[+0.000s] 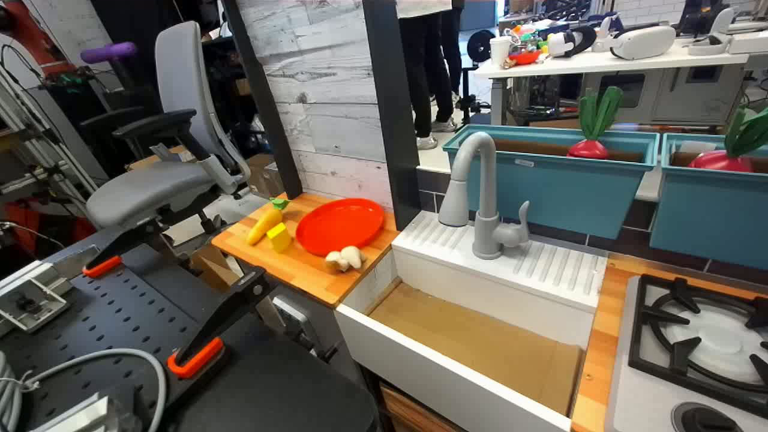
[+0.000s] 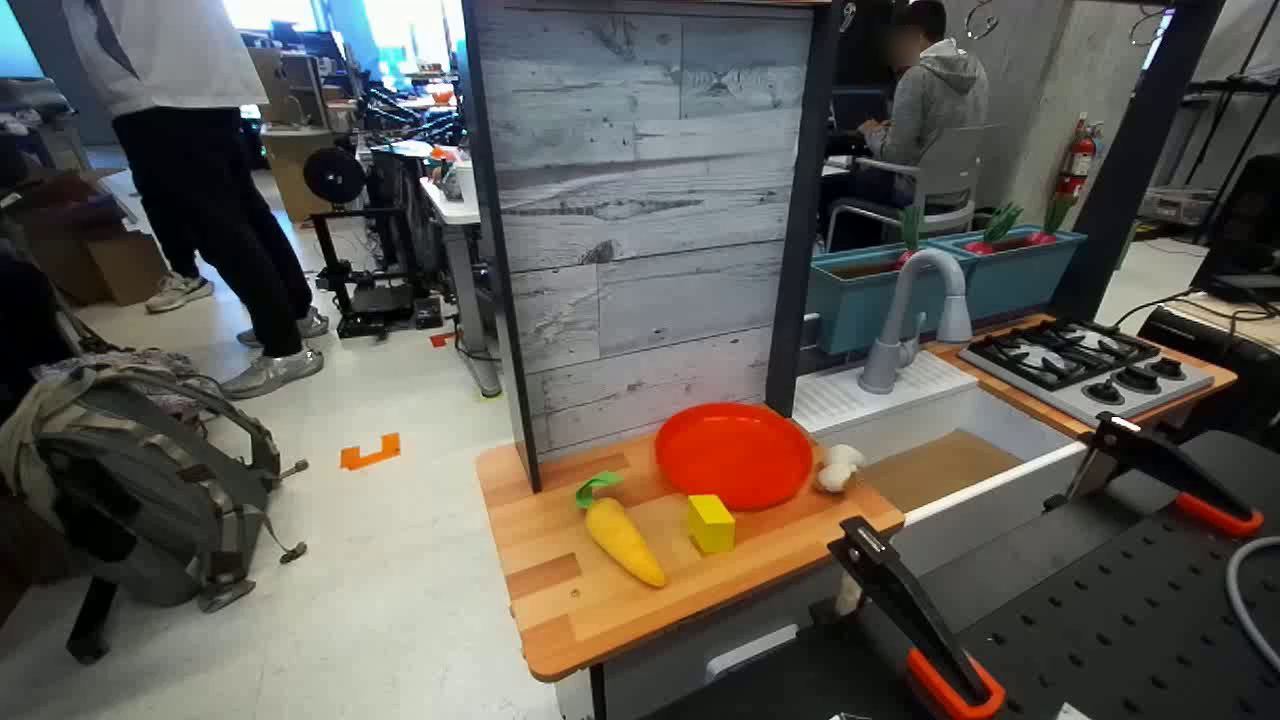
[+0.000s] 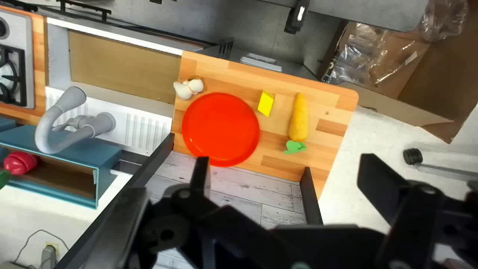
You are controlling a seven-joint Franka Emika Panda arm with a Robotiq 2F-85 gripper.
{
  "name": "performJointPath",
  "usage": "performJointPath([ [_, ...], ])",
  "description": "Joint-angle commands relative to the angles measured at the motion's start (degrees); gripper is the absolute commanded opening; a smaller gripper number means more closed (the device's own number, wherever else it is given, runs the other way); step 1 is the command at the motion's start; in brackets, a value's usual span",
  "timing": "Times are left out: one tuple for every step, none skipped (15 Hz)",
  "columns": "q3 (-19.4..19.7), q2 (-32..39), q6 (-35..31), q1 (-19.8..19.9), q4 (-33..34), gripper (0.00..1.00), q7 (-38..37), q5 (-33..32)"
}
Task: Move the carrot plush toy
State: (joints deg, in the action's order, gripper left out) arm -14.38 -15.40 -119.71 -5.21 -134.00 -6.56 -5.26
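Observation:
The carrot plush toy, yellow-orange with a green tuft, lies on its side on the wooden counter. It shows in both exterior views [image 1: 264,226] [image 2: 622,540] and in the wrist view [image 3: 299,119]. Its tuft points toward the grey wood-look panel. My gripper [image 3: 285,158] shows only in the wrist view. Its black fingers are wide apart with nothing between them. It hangs above the counter and the panel, apart from the toy. The arm is out of view in both exterior views.
A yellow block [image 2: 711,524] sits beside the carrot. A round red plate [image 2: 735,455] and a pale whitish lump [image 2: 838,468] lie toward the sink [image 1: 456,366]. The upright panel [image 2: 640,220] rises behind the counter [image 2: 560,630]. A grey faucet [image 1: 487,198] stands over the sink.

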Motion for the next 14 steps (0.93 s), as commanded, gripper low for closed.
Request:
performJointPath([
  [1.2, 0.1, 0.1, -1.3, 0.1, 1.00, -0.3, -0.4],
  [1.2, 0.1, 0.1, -1.3, 0.1, 1.00, -0.3, -0.4],
  [1.2, 0.1, 0.1, -1.3, 0.1, 1.00, -0.3, -0.4],
  [1.2, 0.1, 0.1, -1.3, 0.1, 1.00, -0.3, -0.4],
  [1.2, 0.1, 0.1, -1.3, 0.1, 1.00, -0.3, -0.4],
  [1.2, 0.1, 0.1, -1.3, 0.1, 1.00, -0.3, -0.4],
  [1.2, 0.1, 0.1, -1.3, 0.1, 1.00, -0.3, -0.4],
  [1.2, 0.1, 0.1, -1.3, 0.1, 1.00, -0.3, -0.4],
  [1.2, 0.1, 0.1, -1.3, 0.1, 1.00, -0.3, -0.4],
  [1.2, 0.1, 0.1, -1.3, 0.1, 1.00, -0.3, -0.4],
  [1.2, 0.1, 0.1, -1.3, 0.1, 1.00, -0.3, -0.4],
  [1.2, 0.1, 0.1, -1.3, 0.1, 1.00, -0.3, -0.4],
  [0.9, 1.2, -1.1, -1.1, 0.3, 1.00, -1.5, -1.1],
  [0.8, 2.5, -2.0, -1.1, 0.6, 1.00, -1.6, -1.3],
])
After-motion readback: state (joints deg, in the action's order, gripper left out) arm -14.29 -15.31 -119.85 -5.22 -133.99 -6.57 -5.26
